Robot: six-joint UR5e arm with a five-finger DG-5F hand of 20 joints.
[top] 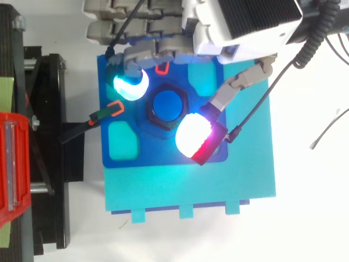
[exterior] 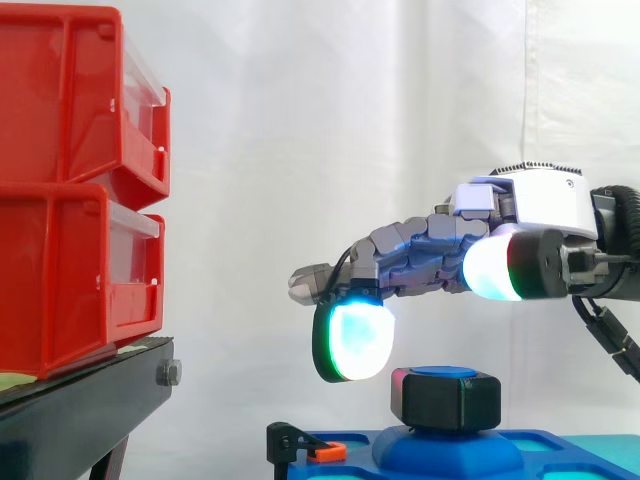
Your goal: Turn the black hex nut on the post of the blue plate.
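Nearest, at 5 o'clock off nut from above: white-red glowing thumb pad (top: pixel 192 135), hovering higher, no contact. Ctr: black hex nut (exterior: pixel 447 400) on round blue post (top: pixel 168 105) of square blue plate (top: pixel 158 153). Beyond, at 10 o'clock: cyan fingertip (top: pixel 130 84). Robot hand (exterior: pixel 530 205) spread apart, gripping nothing.

The arm comes in level from the right. The hand (exterior: pixel 430 250) reaches left, palm down, fingers loosely spread; the cyan pad (exterior: pixel 355 340) hangs lowest, and the thumb pad (top: pixel 192 134) glows white.
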